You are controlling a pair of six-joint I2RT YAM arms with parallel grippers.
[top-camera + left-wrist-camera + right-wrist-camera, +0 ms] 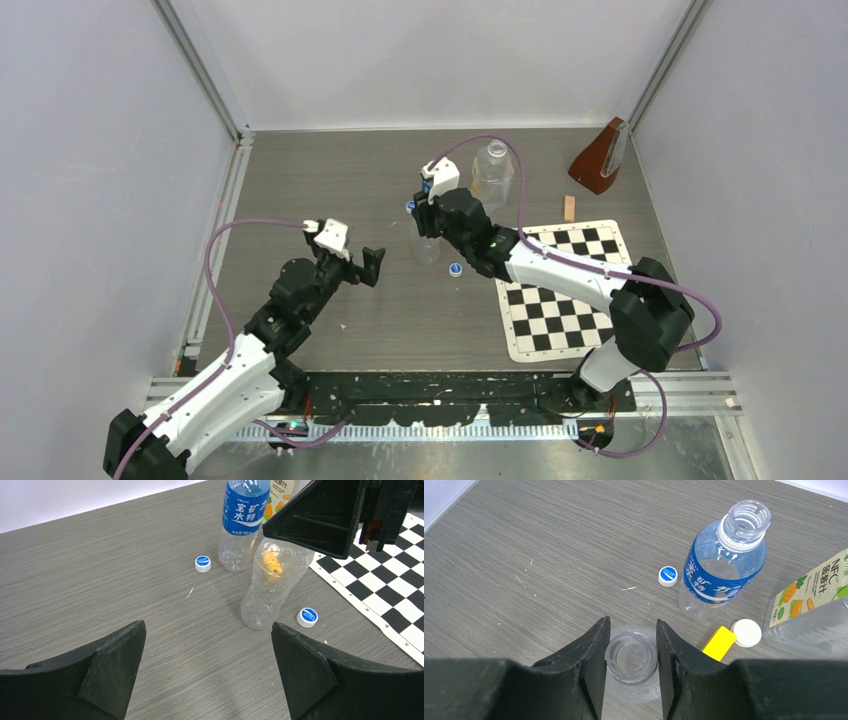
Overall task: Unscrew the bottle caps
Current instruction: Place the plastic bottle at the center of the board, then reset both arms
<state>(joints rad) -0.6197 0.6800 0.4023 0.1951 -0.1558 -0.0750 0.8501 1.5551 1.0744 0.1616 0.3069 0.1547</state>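
Observation:
My right gripper [631, 626] is closed around the open neck of the slim unlabelled bottle [631, 657], which stands upright with no cap on; it also shows in the top view [427, 250]. The blue-labelled bottle [724, 565] stands just beyond it, also uncapped. The wider bottle [493, 172] with the white-yellow-orange label stands behind them. Two blue-topped caps [202, 563] [307, 616] lie on the table, and a white cap [746, 632] lies by a yellow block [719, 643]. My left gripper [207, 630] is open and empty, left of the slim bottle [272, 580].
A chessboard mat [565, 290] lies on the right under my right arm. A brown wedge-shaped object [598, 158] stands at the far right, with a small wooden block [569, 208] near it. Walls close in the table on three sides.

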